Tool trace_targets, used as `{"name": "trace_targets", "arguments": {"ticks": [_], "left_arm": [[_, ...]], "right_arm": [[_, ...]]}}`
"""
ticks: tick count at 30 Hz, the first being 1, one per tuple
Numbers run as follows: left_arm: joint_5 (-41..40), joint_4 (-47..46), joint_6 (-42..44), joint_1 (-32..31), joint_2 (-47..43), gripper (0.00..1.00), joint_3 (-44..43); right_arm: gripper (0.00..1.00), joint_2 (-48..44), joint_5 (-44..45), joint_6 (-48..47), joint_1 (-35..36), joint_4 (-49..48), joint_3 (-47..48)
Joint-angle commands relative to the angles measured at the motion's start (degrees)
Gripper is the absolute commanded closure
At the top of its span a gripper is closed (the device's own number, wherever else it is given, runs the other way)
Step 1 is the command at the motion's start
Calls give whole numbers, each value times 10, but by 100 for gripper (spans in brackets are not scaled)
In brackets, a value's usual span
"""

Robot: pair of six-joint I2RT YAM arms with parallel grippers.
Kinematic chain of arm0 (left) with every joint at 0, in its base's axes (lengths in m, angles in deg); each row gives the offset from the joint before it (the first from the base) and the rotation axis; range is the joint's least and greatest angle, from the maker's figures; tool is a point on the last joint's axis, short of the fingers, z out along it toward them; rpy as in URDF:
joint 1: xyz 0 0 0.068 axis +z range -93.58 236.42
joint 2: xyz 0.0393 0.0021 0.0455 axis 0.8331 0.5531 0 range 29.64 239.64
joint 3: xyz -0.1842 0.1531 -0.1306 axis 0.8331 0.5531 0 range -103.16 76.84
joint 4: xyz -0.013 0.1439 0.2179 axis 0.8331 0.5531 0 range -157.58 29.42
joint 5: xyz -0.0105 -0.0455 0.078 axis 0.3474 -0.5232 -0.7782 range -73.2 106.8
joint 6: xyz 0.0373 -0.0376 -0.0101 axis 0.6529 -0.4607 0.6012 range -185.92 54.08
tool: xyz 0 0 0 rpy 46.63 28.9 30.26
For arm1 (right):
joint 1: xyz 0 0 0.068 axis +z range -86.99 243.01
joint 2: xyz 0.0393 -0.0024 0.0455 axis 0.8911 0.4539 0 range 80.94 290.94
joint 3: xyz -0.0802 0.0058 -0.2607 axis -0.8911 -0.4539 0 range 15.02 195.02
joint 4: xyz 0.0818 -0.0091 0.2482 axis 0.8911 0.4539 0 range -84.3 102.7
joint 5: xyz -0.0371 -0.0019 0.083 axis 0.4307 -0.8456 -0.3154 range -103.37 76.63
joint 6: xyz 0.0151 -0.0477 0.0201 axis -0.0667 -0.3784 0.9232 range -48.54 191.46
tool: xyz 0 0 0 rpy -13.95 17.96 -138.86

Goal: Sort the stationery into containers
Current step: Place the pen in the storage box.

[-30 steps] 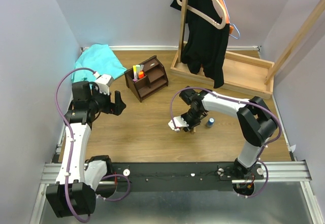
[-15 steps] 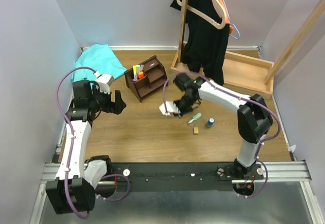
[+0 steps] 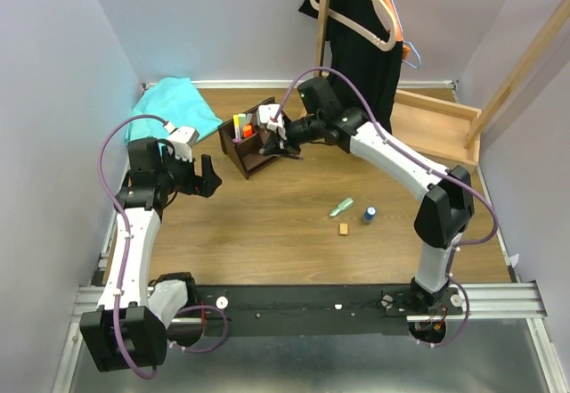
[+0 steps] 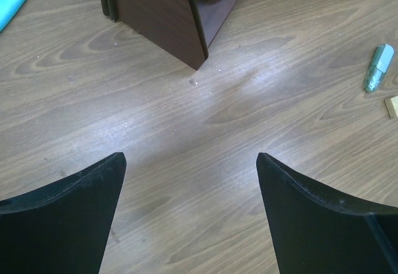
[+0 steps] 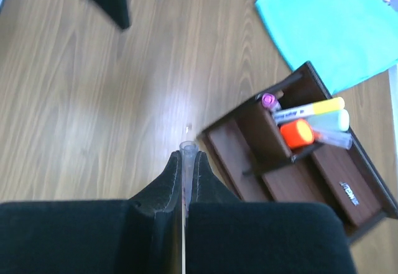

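The dark brown organizer (image 3: pixel 260 143) stands at the back left, with yellow (image 5: pixel 311 109), orange (image 5: pixel 297 132), pale green (image 5: pixel 331 121) and pink (image 5: pixel 268 101) markers in its tall back slots. My right gripper (image 3: pixel 272 135) hovers over the organizer's front (image 5: pixel 298 174), shut on a thin pen (image 5: pixel 187 153) whose clear end sticks out between the fingertips. A pale green marker (image 3: pixel 341 207), a tan block (image 3: pixel 343 229) and a blue cylinder (image 3: pixel 369 215) lie on the table to the right. My left gripper (image 3: pixel 209 182) is open and empty, left of the organizer (image 4: pixel 168 7).
A teal cloth (image 3: pixel 174 112) lies in the back left corner. A light wooden tray base (image 3: pixel 419 130) with a rack and a hanging black garment (image 3: pixel 361 63) stands at the back right. Walls close in on both sides.
My right arm has swung from the table's middle, near the tan block, up and left to above the organizer, carrying the pen. The left arm has not moved.
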Motion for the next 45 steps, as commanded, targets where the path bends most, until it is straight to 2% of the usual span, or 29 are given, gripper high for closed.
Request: {"name": "trace_targets", "arguments": {"ticks": [1, 2, 3, 6, 9, 18, 26, 45], "left_arm": [[-6, -3, -2, 5, -8, 5, -8], [-7, -2, -1, 6, -9, 5, -6], [-8, -2, -1, 6, -10, 5, -5], [-10, 5, 2, 7, -15, 5, 0], [-12, 13, 5, 8, -21, 5, 5], [-20, 20, 9, 18, -31, 5, 17], [-20, 16, 10, 21, -24, 5, 20], [-21, 20, 13, 28, -19, 5, 19]], "right_arm": [[99, -18, -16, 349, 3, -496, -103], [99, -13, -2, 380, 3, -546, -109], [99, -7, 9, 433, 3, -638, -114], [99, 23, 54, 488, 3, -748, -109], [99, 61, 76, 511, 4, -790, -70], [99, 169, 108, 571, 5, -827, 35], [99, 226, 102, 578, 9, -820, 90], [99, 254, 94, 541, 13, -819, 44]]}}
